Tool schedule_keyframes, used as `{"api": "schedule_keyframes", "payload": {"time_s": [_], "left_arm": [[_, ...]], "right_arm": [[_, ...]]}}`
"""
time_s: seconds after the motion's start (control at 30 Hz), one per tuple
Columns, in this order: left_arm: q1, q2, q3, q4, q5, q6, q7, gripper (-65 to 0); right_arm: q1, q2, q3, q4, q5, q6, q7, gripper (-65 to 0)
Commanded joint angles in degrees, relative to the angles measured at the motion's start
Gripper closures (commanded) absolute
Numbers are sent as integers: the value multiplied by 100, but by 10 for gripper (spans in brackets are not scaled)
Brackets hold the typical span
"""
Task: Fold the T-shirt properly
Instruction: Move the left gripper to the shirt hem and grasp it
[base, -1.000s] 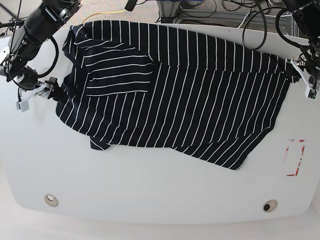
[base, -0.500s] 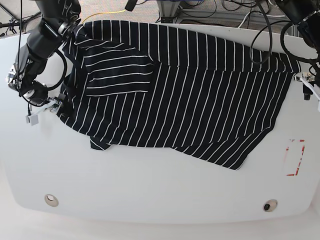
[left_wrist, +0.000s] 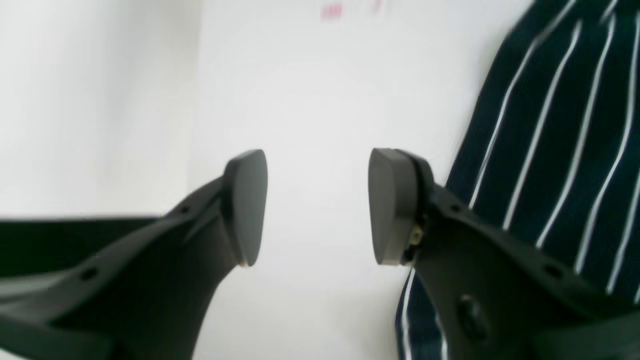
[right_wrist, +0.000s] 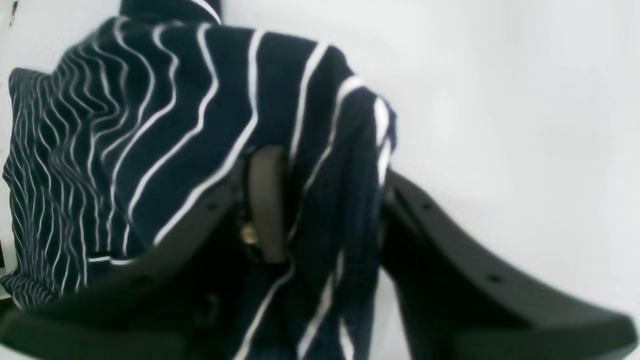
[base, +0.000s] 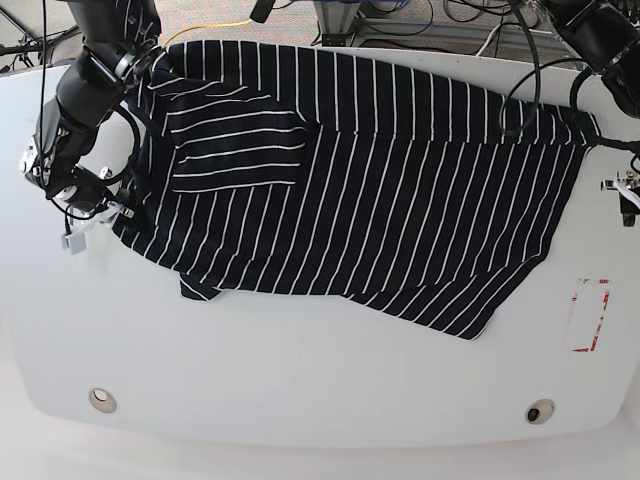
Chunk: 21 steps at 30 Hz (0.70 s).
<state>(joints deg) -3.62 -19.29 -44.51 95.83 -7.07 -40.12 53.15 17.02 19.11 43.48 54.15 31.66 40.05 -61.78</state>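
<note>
**One gripper is closing on the shirt, the other is off to the side**

Base view: The T-shirt (base: 360, 190) lies spread out on the white table (base: 300, 380), filling most of the far half. One sleeve is folded over onto the shirt at the far left. The right gripper (base: 112, 208) sits at the shirt's left edge, touching the cloth. The left gripper (base: 625, 195) is at the right side of the table, just past the shirt's right edge.

Left wrist view: The left gripper (left_wrist: 317, 207) has its two pads apart, and only bare white table shows between them. The T-shirt (left_wrist: 560, 130) lies to the right, beside and partly behind the right finger. The pads hold no cloth.

Right wrist view: The right gripper (right_wrist: 325, 210) is closing on the T-shirt (right_wrist: 165, 125). A bunched fold of striped cloth runs down between its two fingers, and more shirt drapes over the left finger.
</note>
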Motion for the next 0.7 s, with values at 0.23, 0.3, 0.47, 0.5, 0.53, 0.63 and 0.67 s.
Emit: {"api": "schedule_keyframes", "payload": {"time_s": [0.23,0.3,0.47,0.5,0.53,0.63,0.67], "left_arm": [[-1357,-89,816,-1139,-62,746,-97,-454],[-1700,-80,1036,-1675,-106,974,-123,-476],[-2359,96,1317,-2651,-97,1001,-229,-478],[-2412,166,1326,-2783,-71,1036,-352,-481],[-2421,201,1352,-2950,-71,1089,-580,-482],[-2491,281,1713,-3583,-71,1229,-1161,-482],[-2561,289,1889,-3777,-71,1282,-1319,-482]], "right_arm": [[52,115,-1,57,-6,-5,-33,0],[52,115,-1,57,-6,-5,-33,0],[61,97,-1,57,30,-5,-33,0],[61,97,-1,57,12,-5,-33,0],[61,97,-1,57,3,-5,-33,0],[87,80,-1,57,3,-5,-24,0],[87,80,-1,57,21,-5,-24,0]]}}
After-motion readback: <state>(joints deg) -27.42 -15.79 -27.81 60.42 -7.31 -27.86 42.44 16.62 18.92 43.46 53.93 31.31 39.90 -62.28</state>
